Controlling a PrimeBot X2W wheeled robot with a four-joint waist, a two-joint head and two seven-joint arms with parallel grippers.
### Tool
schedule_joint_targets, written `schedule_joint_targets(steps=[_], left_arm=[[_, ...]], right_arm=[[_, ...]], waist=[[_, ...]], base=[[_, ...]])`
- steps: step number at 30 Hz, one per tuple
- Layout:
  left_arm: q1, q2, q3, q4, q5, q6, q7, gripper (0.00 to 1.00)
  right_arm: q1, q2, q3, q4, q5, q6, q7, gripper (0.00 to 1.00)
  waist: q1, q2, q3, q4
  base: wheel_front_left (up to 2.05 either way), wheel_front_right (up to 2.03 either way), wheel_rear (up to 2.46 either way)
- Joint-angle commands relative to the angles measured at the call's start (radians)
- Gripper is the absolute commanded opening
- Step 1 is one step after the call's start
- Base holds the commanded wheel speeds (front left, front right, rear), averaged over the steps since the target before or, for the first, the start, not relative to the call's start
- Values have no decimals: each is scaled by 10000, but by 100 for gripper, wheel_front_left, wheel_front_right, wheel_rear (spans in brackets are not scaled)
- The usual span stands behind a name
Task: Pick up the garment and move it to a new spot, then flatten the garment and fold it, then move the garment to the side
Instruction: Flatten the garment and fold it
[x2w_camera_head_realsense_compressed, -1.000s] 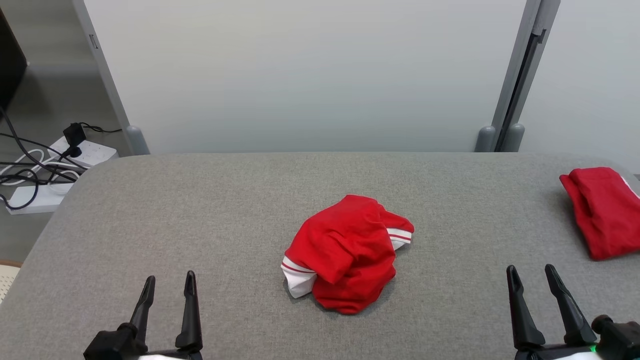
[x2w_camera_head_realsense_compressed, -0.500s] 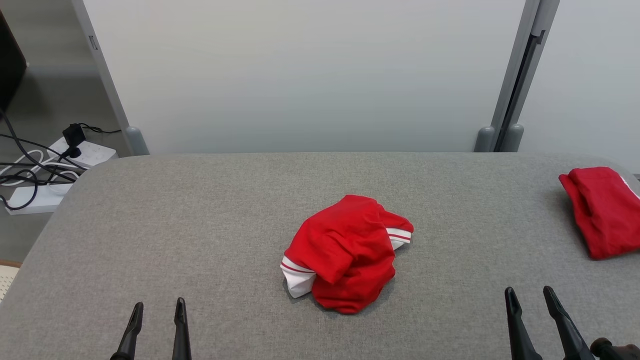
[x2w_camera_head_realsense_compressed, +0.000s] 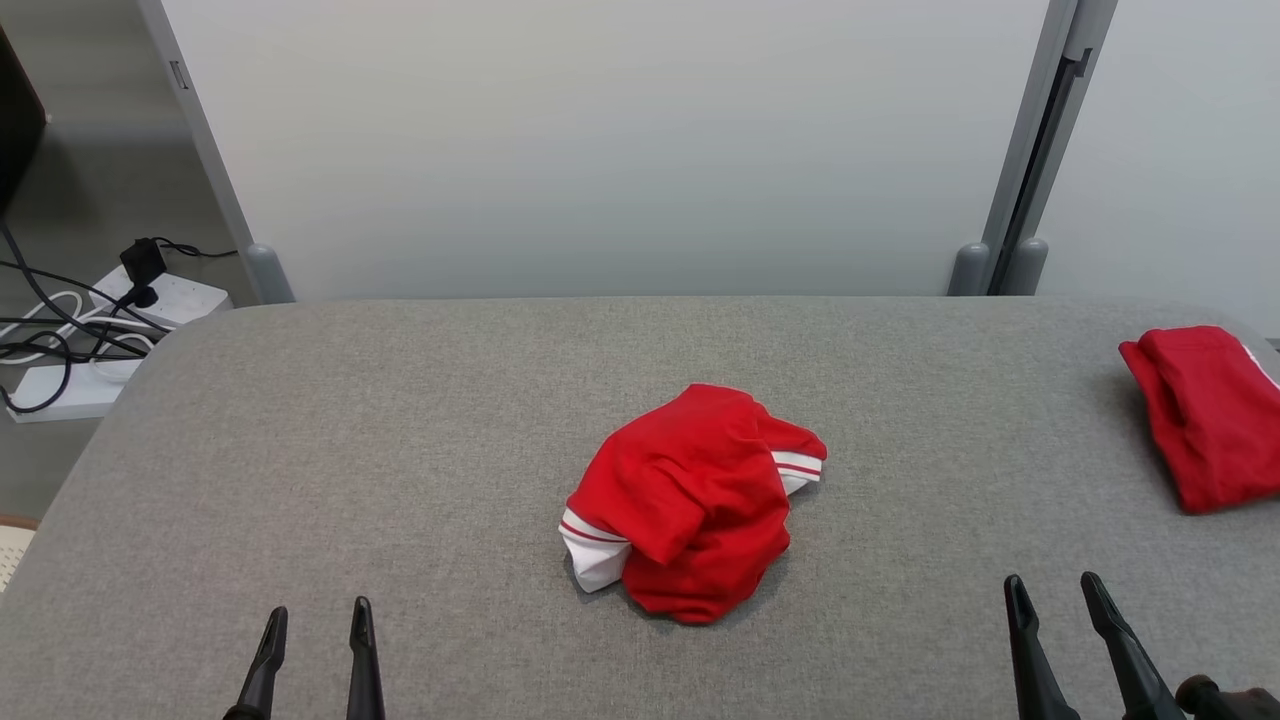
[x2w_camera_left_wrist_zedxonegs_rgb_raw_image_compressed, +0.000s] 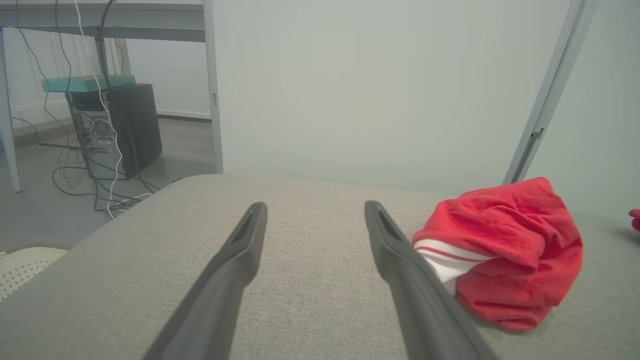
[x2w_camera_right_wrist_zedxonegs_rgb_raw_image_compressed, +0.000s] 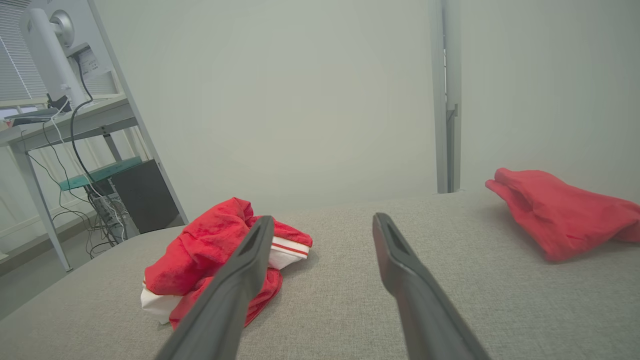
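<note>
Garment (x2w_camera_head_realsense_compressed: 690, 500), crumpled red (white, red-striped trim), on grey table (x2w_camera_head_realsense_compressed: 400, 420)

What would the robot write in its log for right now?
step: pickup not begun | garment: crumpled, middle of table | left gripper: open, empty | right gripper: open, empty | other red cloth: right edge

Soft, matt red cloth on garment (x2w_camera_head_realsense_compressed: 690, 500), white trim; coarse grey woven fabric over surface (x2w_camera_head_realsense_compressed: 400, 450); matt dark plastic on left tool (x2w_camera_head_realsense_compressed: 320, 608), right tool (x2w_camera_head_realsense_compressed: 1051, 580).
</note>
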Motion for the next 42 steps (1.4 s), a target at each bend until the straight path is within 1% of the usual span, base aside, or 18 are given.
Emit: schedule_joint_targets(steps=[1,23,29,32,35,38,40,42], left_arm=[[-388,17,296,-274,46,80,-101,100],[-409,16,152,-307,249,77,-101,100],[-390,16,27,-156,286,-37,-101,100],[-505,16,-343,367,384,-571,-101,100],[-894,16,-756,960,460,-962,-101,100],[-1470,16,-1208,1598,415,-1200,-101,100],[-2090,16,-1741,2462,242,-1382,-101,100],[-2520,16,-2086,3069,123,-1466,-101,100]], right_arm=[[-429,-238,259,-328,5,12,-105,100],[-462,-318,374,-267,35,12,-105,100],[-480,-327,415,-236,62,12,-105,100],[-520,-349,552,-204,185,12,-105,100],[-605,-405,680,-190,251,12,-105,100],[-737,-456,778,-184,295,12,-105,100],[-876,-533,928,-166,335,12,-105,100],[-959,-592,1010,-158,358,12,-105,100]], waist=[[0,0,-6,2],[0,0,81,-39],[0,0,123,-22],[0,0,194,17],[0,0,340,72],[0,0,526,97],[0,0,718,76],[0,0,837,35]], base=[[0,0,0],[0,0,0],[0,0,0],[0,0,0],[0,0,0],[0,0,0],[0,0,0],[0,0,0]])
